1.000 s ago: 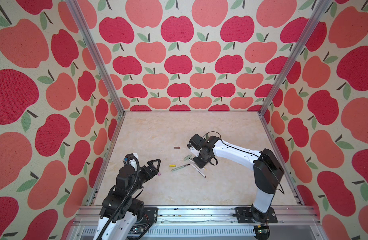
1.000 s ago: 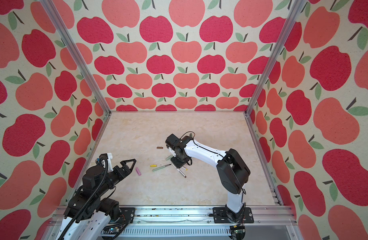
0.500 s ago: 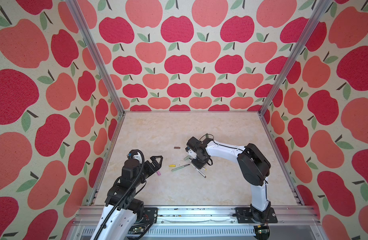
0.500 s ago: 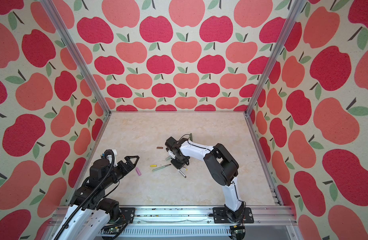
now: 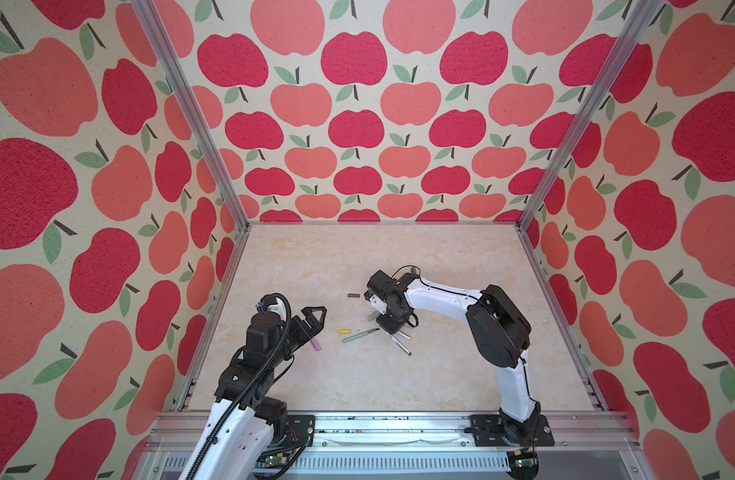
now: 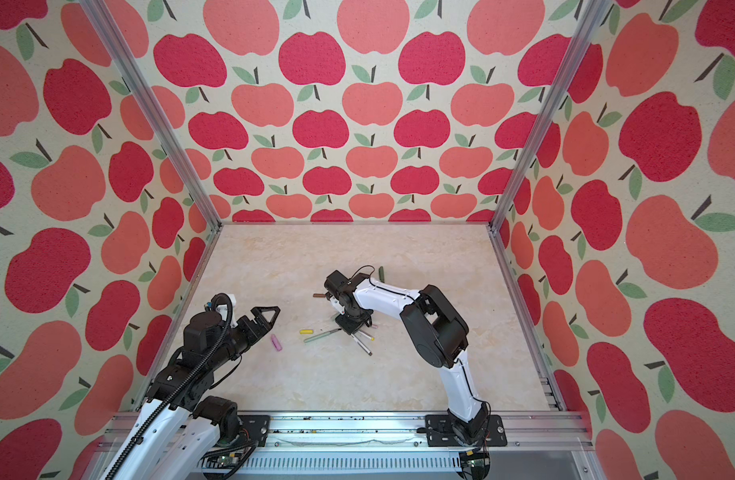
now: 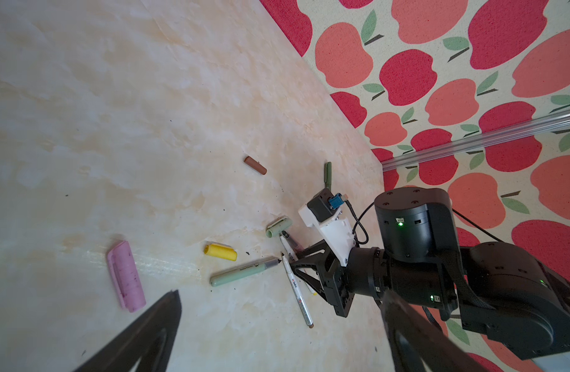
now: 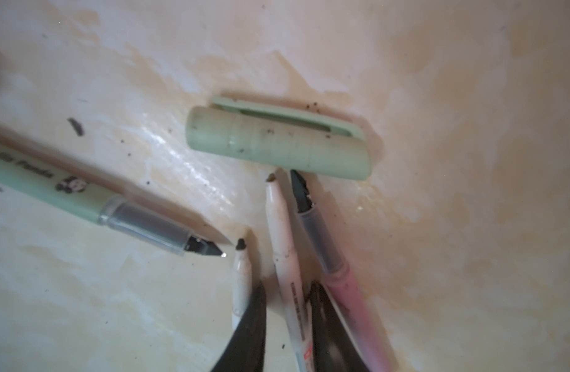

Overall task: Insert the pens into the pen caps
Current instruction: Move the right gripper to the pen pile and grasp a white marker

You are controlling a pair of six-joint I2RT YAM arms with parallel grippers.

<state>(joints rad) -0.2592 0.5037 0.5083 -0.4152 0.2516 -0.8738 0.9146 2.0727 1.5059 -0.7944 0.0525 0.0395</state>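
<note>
Three walls [image 5: 357, 124] papered in red and coral apples with green leaves on cream – same print all sides. Aluminium corner posts [image 5: 190, 112] run down to a glossy cream marbled floor [image 5: 357, 257], small dark specks on it. Metal rail [image 5: 399, 430] along the front edge. Light even, bright.

Legend: the left arm [image 5: 237, 440] and right arm [image 5: 440, 291] rise from black plates bolted to the front rail [image 5: 399, 428], each built of white shells joined by bulky rounded black housings. A ribbed black hose [image 5: 289, 320] follows the left arm, and a thin black cable traces the right arm's white shell. Farthest from the rail, the left gripper [image 6: 270, 314] and right gripper [image 8: 288, 286] have black open-triangle fingers; green lights [image 7: 399, 222] and a blue plug [image 7: 335, 202] mark the right arm.
</note>
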